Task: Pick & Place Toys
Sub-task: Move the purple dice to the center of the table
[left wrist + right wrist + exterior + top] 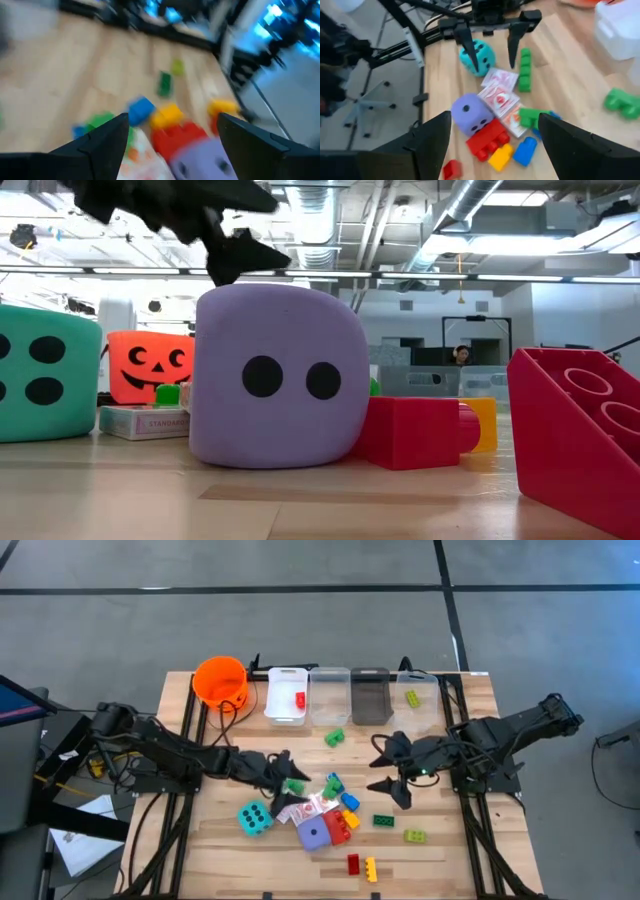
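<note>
Both arms hang over the middle of the table, above the heap of toys. The left gripper (287, 777) has its fingers spread wide with nothing between them, poised high above a green brick (295, 785) and the red-and-white cards (303, 808). The right gripper (388, 768) is likewise splayed and empty, near the pile's far side. The purple die (314, 835) sits against a red brick (337, 828), the teal die (254, 818) lies a little apart, and one red piece rests in the white bin (283, 706)
</note>
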